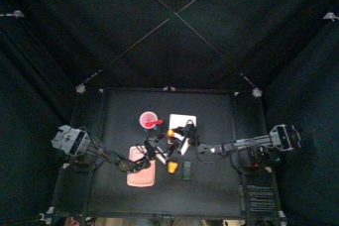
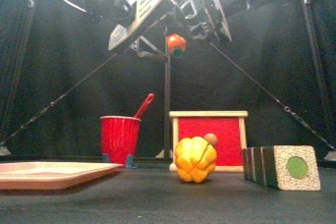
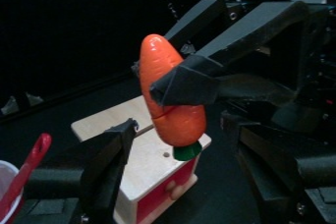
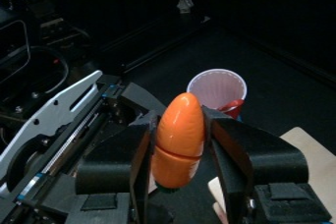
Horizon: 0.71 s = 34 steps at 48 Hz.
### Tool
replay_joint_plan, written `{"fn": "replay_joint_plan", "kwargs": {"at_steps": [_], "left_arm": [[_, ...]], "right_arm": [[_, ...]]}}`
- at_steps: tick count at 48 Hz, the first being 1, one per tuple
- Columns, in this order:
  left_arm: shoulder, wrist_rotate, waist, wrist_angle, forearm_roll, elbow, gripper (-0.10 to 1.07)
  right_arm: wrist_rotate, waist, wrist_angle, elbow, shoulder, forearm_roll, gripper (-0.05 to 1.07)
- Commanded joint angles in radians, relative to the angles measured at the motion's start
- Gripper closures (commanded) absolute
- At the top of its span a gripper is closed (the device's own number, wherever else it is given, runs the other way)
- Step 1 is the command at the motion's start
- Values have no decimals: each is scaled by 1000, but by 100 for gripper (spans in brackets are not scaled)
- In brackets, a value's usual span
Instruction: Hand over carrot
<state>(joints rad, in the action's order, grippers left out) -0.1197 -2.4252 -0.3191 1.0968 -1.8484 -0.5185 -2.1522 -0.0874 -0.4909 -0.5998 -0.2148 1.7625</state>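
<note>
The black table [image 2: 157, 203] carried everything but the carrot, which my right gripper held in the air. A red wooden box [image 2: 210, 141] with a pale frame stood on it near the middle. To the left of the box, close by, stood a red cup [image 2: 120, 138] with a red spoon in it. A yellow pepper [image 2: 196, 159] sat in front of the box. A pink tray [image 2: 50, 174] lay further left of the box, toward the front edge. A block with a green dot [image 2: 282, 166] stood right of the box, just in front.
</note>
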Motion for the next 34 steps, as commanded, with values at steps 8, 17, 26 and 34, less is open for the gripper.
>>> {"fn": "replay_joint_plan", "kwargs": {"at_steps": [8, 17, 26, 34], "left_arm": [[6, -21, 3, 11, 2, 20, -3], [15, -21, 3, 11, 0, 17, -3], [14, -23, 5, 12, 5, 14, 1], [12, -23, 5, 12, 5, 15, 16]], "right_arm": [[2, -2, 0, 25, -9, 8, 38], [3, 0, 2, 29, -2, 6, 38], [5, 0, 3, 31, 3, 8, 38], [8, -2, 6, 31, 6, 8, 38]]}}
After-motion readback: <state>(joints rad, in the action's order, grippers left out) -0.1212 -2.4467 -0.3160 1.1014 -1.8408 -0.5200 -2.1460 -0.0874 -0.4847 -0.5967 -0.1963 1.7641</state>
